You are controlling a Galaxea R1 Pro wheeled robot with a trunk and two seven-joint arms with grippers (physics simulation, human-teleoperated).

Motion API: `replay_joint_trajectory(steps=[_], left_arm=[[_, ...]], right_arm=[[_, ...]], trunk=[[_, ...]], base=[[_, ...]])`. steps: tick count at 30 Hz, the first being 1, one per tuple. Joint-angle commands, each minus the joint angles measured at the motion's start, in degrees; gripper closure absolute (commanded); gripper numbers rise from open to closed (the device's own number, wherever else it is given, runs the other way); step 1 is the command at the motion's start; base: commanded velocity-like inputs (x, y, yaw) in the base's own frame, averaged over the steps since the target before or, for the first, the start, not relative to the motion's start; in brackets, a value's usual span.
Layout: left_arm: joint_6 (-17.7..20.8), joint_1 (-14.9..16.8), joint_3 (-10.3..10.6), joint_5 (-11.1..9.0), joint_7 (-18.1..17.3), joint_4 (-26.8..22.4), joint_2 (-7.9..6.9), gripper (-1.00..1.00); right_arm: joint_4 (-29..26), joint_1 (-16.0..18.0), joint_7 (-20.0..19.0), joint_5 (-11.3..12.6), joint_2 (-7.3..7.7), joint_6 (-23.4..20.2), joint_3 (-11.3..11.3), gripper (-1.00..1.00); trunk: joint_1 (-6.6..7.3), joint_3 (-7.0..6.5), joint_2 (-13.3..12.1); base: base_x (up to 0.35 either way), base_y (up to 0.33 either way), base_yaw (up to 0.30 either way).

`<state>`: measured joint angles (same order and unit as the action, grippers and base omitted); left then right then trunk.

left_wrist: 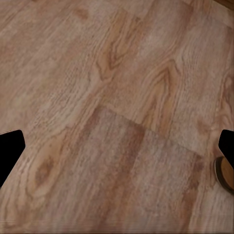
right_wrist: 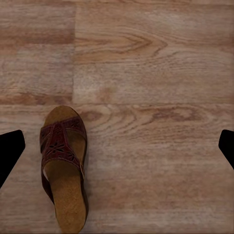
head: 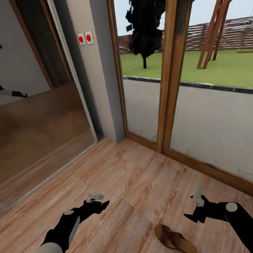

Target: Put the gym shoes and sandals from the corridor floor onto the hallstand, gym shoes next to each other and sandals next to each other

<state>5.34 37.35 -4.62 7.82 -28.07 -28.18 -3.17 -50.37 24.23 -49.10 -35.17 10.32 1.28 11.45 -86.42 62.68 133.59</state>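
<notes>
Head view: we stand in a corner of the corridor, looking down over both arms at the wood-plank floor (head: pixel 125 182). One sandal (head: pixel 175 240) lies flat on the planks low in the view, between the two arms and nearer the right one; it has a dark brown cut-out upper and a tan insole. Our left gripper (head: pixel 99 201) hangs above bare floor, well apart from the sandal. Our right gripper (head: pixel 195 209) hangs just beside the sandal without touching it. Ahead of us a grey wall post (head: pixel 95 67) carries a white switch plate (head: pixel 85 38) with two red buttons. To its left stands a mirrored sliding panel (head: pixel 35 125) that reflects the floor. To its right a wood-framed glass door (head: pixel 176 77) looks out on pavement, lawn, a dark tree (head: pixel 144 17) and a red-brown wooden frame (head: pixel 220 16). Right wrist view: the sandal (right_wrist: pixel 64 168) rests on the planks with nothing gripping it, and the two dark fingertips (right_wrist: pixel 9 151) stand at opposite edges of the picture, so the jaws are spread wide with nothing between them. Left wrist view: the fingertips (left_wrist: pixel 9 153) are likewise wide apart over bare floor (left_wrist: pixel 117 112), and a sliver of the sandal (left_wrist: pixel 225 173) shows beside one of them.
</notes>
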Motion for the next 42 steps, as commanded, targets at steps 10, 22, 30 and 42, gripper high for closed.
replay_joint_trajectory(steps=[10, 22, 30, 42], left_arm=[[0.4, 0.1, -0.6, 0.5, -0.5, -0.1, 0.05, -1.0], [0.3, 0.0, -0.6, 0.5, -0.5, -0.1, -0.01, -1.0], [0.3, 0.0, -0.7, 0.5, -0.5, -0.1, -0.19, -1.0], [0.5, 0.0, 0.1, 1.0, -0.6, -0.2, -0.23, -1.0]], right_arm=[[0.0, 0.0, -0.3, -0.4, -0.03, 0.1, 0.1, -1.0], [-0.1, 0.0, -0.2, -0.4, -0.15, 0.2, 0.1, -1.0], [-0.1, 0.0, -0.2, -0.4, -0.19, 0.2, 0.1, -1.0], [-0.2, 0.0, -0.1, -0.5, -0.16, 0.2, 0.2, -1.0]], trunk=[[0.02, 0.06, 0.0], [0.02, 0.06, 0.0], [0.02, 0.06, 0.0], [0.02, 0.06, 0.0]], base=[[-0.023, -0.006, 0.003], [-0.041, 0.0, 0.0], [-0.018, 0.0, 0.0], [-0.001, 0.0, 0.0]])
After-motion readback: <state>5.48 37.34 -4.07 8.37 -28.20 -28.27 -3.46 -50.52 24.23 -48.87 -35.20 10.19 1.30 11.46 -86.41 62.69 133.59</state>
